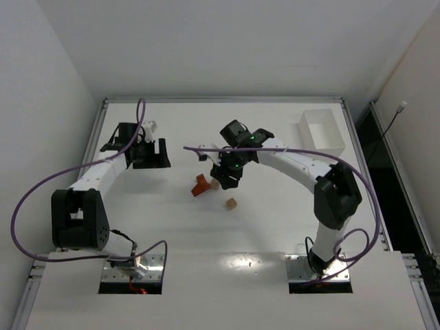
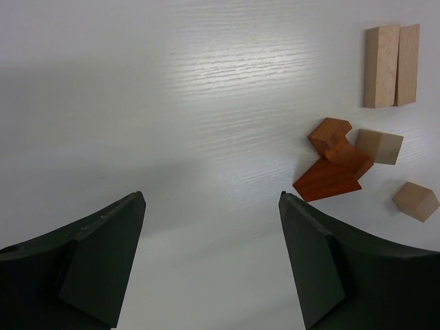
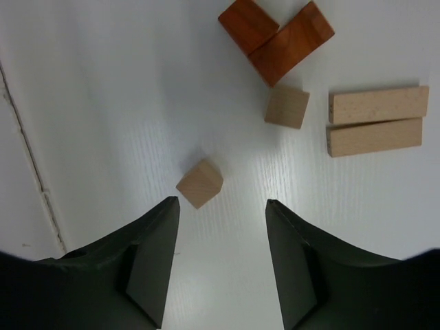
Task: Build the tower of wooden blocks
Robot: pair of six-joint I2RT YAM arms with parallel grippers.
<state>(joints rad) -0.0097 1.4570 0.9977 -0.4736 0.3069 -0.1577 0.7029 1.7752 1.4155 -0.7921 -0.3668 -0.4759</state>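
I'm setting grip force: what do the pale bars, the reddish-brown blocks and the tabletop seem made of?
Pale bars: apparently bare light wood, matte, fine speckled grain. Reddish-brown blocks: likely wood, stained or darker species, faint grain, slight sheen. Tabletop: white, grain-textured, glare patches; perhaps laminate or painted board.

White table (image 1: 172, 234), seen from above. Near its centre lie loose wood blocks: two pale tan bars (image 3: 377, 105) side by side, long faces touching; two reddish-brown pieces (image 3: 292, 42) meeting in an L; one tan cube (image 3: 287, 107) beside them; a second cube (image 3: 199, 183) lying apart. A white tray (image 1: 322, 130) stands at the far right corner.
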